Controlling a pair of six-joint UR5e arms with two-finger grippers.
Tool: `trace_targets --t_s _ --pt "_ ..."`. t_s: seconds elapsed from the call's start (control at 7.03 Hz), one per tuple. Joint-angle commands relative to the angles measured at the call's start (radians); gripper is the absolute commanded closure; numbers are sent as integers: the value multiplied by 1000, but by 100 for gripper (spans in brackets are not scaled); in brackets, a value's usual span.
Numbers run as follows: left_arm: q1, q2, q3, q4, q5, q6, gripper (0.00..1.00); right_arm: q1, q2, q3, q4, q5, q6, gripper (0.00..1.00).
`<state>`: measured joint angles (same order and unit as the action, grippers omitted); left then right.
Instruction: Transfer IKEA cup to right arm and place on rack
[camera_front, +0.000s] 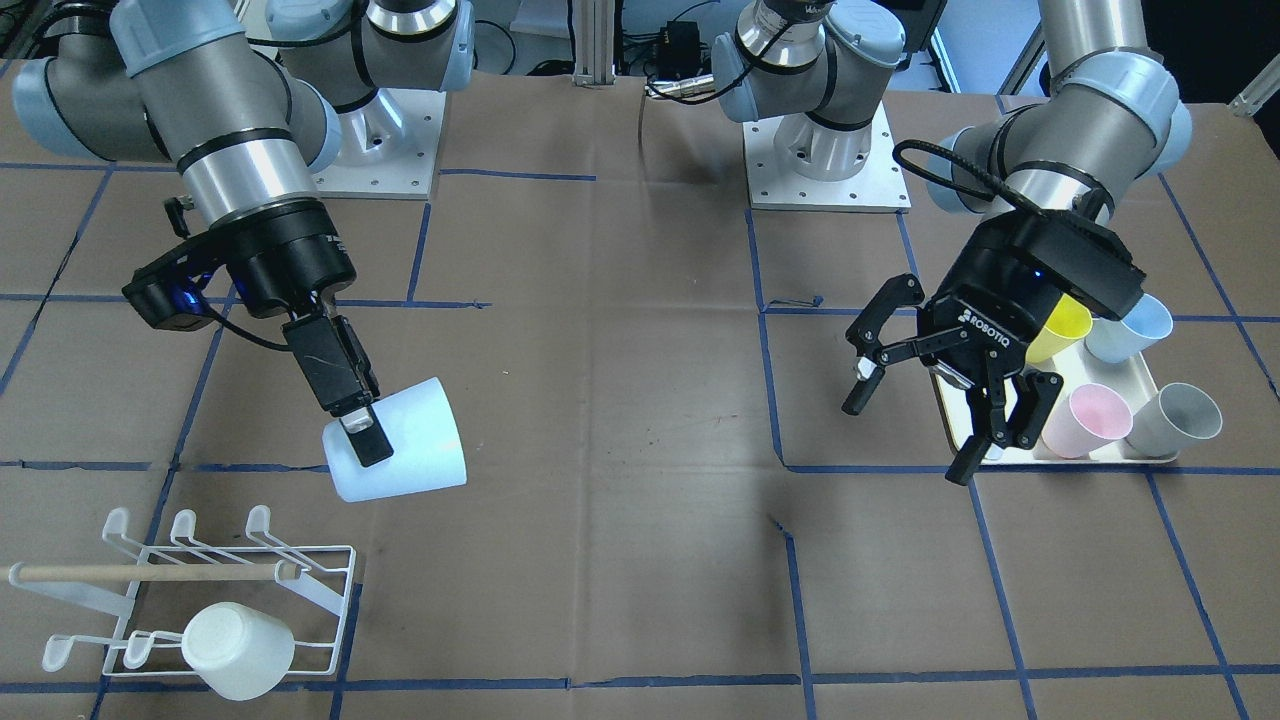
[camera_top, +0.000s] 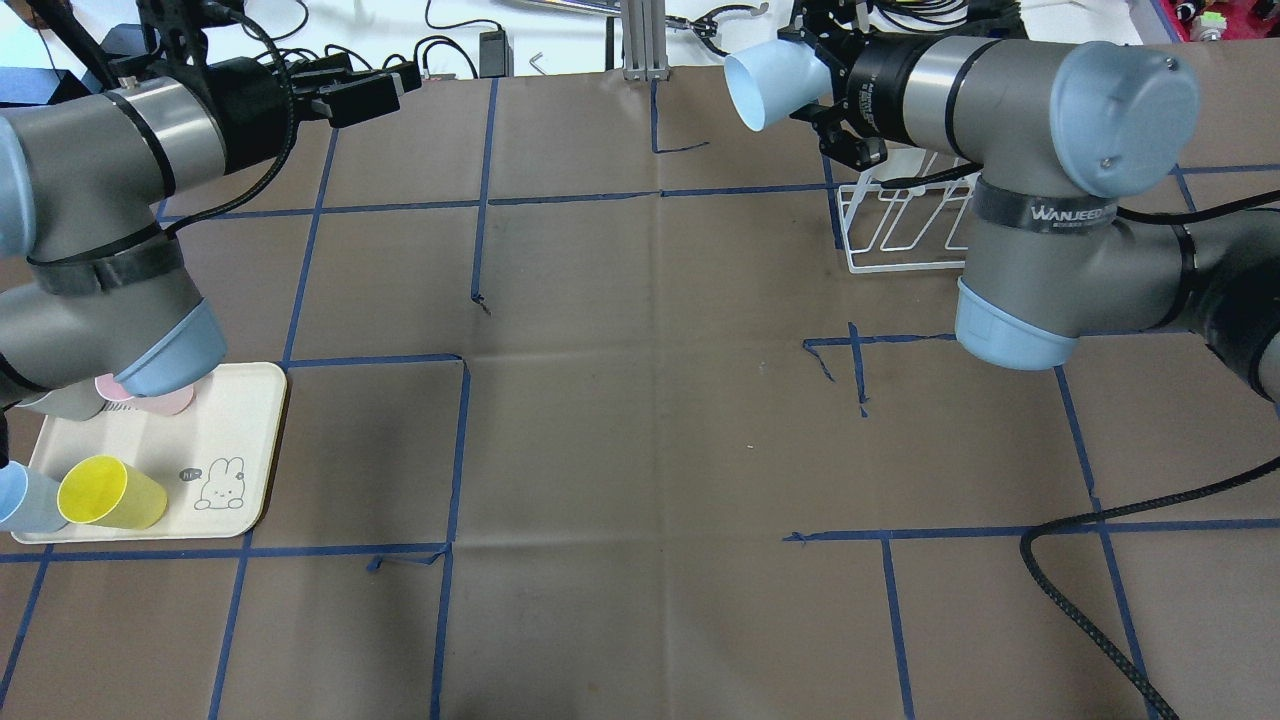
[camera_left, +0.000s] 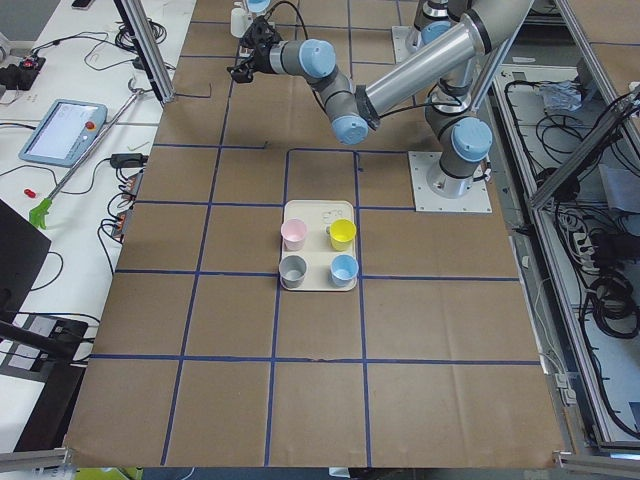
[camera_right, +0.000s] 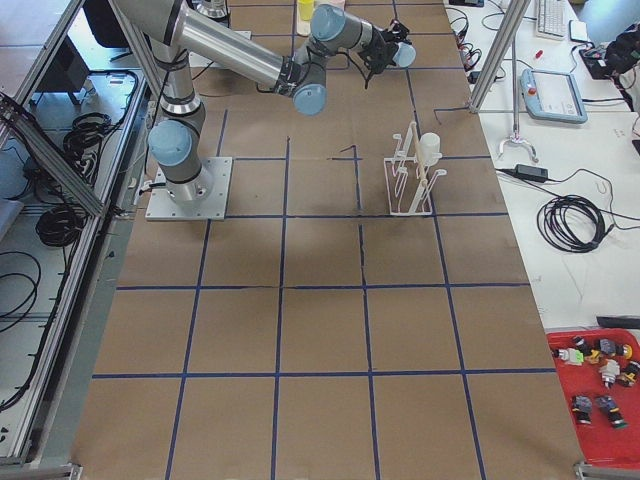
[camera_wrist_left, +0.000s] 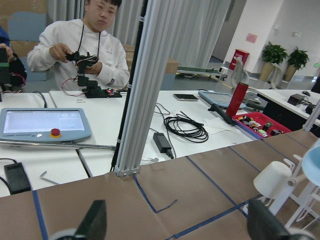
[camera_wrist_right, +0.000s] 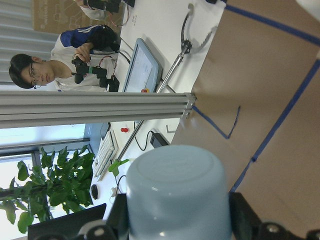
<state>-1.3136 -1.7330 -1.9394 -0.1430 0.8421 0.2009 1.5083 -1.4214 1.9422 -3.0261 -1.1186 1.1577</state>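
**Front-facing view.** My right gripper (camera_front: 362, 432) is clamped on the pale blue IKEA cup (camera_front: 410, 445). One black finger (camera_front: 370, 445) lies flat against the cup's outer wall. I hold the cup tilted, off the brown paper table cover (camera_front: 620, 400). The white wire rack (camera_front: 215, 600) appears at 7 o'clock of the cup and does not touch it. A wooden dowel bar (camera_front: 150, 572) runs from 9 to 3 o'clock across the rack. A white cup (camera_front: 238, 650) sits upside down on a prong at the rack's 6 o'clock side.

**Right wrist view.** The IKEA cup fills the 6 o'clock half of the frame, seated between my two fingers.

**Overhead view.** The IKEA cup lies at 11 o'clock of the rack, near the table's far edge.

**Left arm.** My left gripper (camera_front: 920, 430) is spread wide and grasps nothing. In my left wrist view the two fingertips stand apart at 7 and 5 o'clock, with only table cover between them. Overhead, this gripper lies at 1 o'clock of the cream tray (camera_top: 240, 400), well apart from it.

**Tray.** The tray bears a rabbit drawing (camera_top: 225, 485). On it stand a yellow cup (camera_front: 1060, 325), a sky-blue cup (camera_front: 1135, 325), a pink cup (camera_front: 1090, 420) and a grey cup (camera_front: 1180, 420).

**Background.** An aluminium post (camera_wrist_left: 145, 85) rises at the table's far edge. Beyond it a person in a white top (camera_wrist_left: 82, 47) sits at a bench, handling a small black device.
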Motion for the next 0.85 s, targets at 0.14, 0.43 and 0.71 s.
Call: trace_targets --t_s 0.14,0.43,0.71 --pt "-168 0 257 -531 448 -12 1 -153 9 -6 -7 -68 -666 73" --pt "-252 19 354 -897 660 -20 1 -192 71 -95 -19 -153 -942 72" --pt "-268 85 381 -1199 715 -85 1 -227 201 -193 -107 -165 -1108 71"
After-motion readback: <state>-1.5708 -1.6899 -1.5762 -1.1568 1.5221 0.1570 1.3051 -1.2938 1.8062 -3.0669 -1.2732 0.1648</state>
